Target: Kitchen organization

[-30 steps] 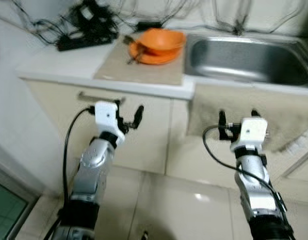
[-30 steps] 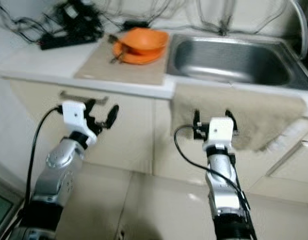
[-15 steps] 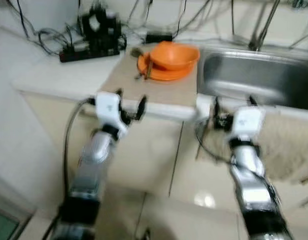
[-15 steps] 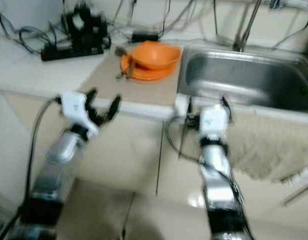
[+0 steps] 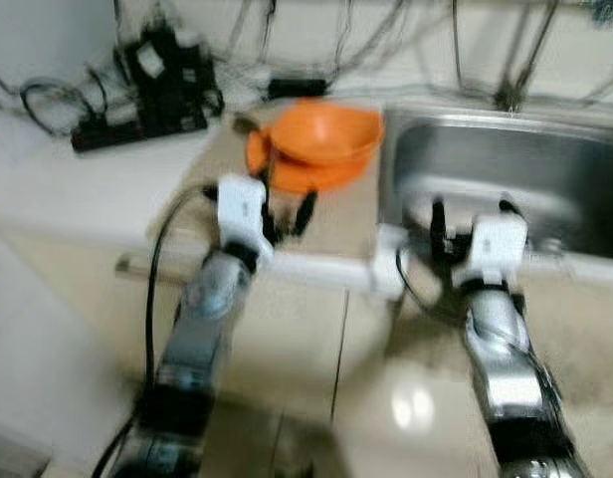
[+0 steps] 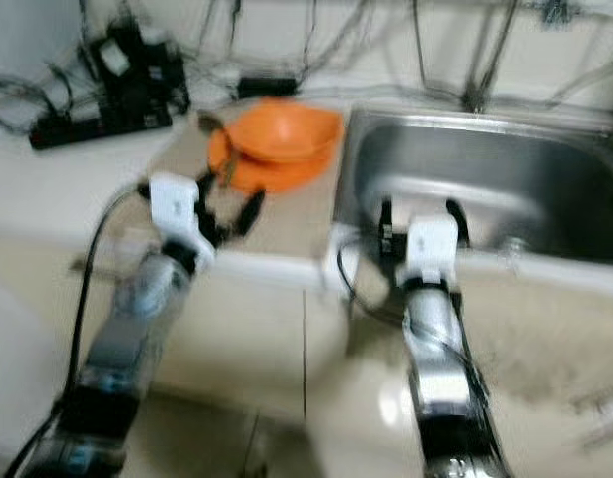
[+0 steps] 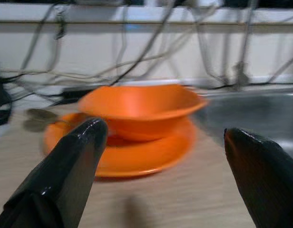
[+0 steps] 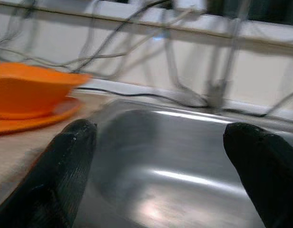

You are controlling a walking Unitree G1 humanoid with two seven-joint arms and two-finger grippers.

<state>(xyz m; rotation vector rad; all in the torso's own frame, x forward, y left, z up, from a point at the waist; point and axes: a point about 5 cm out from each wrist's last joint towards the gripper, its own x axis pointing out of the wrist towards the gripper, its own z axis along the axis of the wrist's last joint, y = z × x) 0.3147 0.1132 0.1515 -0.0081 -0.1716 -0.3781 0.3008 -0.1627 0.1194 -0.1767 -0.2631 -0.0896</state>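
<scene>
An orange bowl rests on an orange plate on a beige mat on the counter, left of the steel sink. A utensil lies on the plate's edge. My left gripper is open, raised over the mat's front, just short of the plate; the left wrist view shows the bowl between its fingers. My right gripper is open at the sink's front rim, and its wrist view looks into the basin. The pictures are blurred.
A black power strip and tangled cables lie at the counter's back left. A tap pipe rises behind the sink. Cream cabinet doors stand below the counter, with shiny floor tiles beneath.
The view has shifted closer to the counter. Both grippers have moved forward and slightly up, the left over the mat, the right at the sink's rim.
</scene>
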